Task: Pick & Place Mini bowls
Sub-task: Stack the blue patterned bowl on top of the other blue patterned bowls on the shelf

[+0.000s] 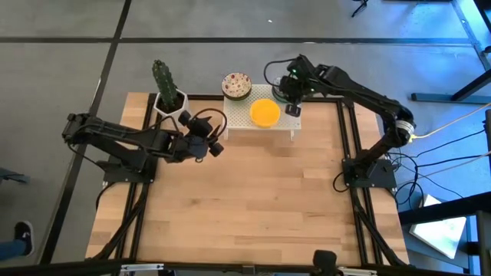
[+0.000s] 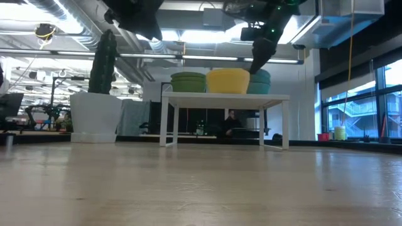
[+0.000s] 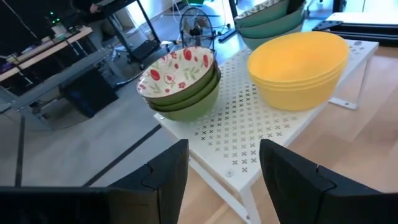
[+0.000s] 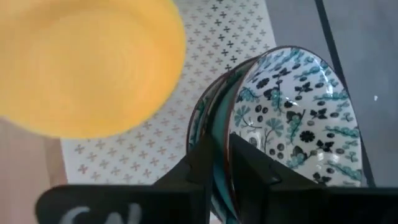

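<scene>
Spanning the lower two thirds of the high view is a pale wooden counter [image 1: 245, 207] on a grey floor; the low view looks past it into a room with ceiling pipes and tall windows at right. A white perforated stand [image 1: 276, 126] sits at the counter's upper middle and carries three stacks of mini bowls, all rim-up: red-speckled ones over green [image 3: 180, 84], plain yellow ones [image 1: 265, 113] in the middle, and teal-patterned ones [image 4: 292, 118] at the stand's upper right corner. In the right wrist view the top teal bowl is tipped on edge, and the right hand [image 4: 230, 168] pinches its rim between both fingers. The left hand [image 3: 224, 174] hangs released, fingers spread, left of the stand. A potted cactus [image 1: 165, 88] stands just left of the stand.
</scene>
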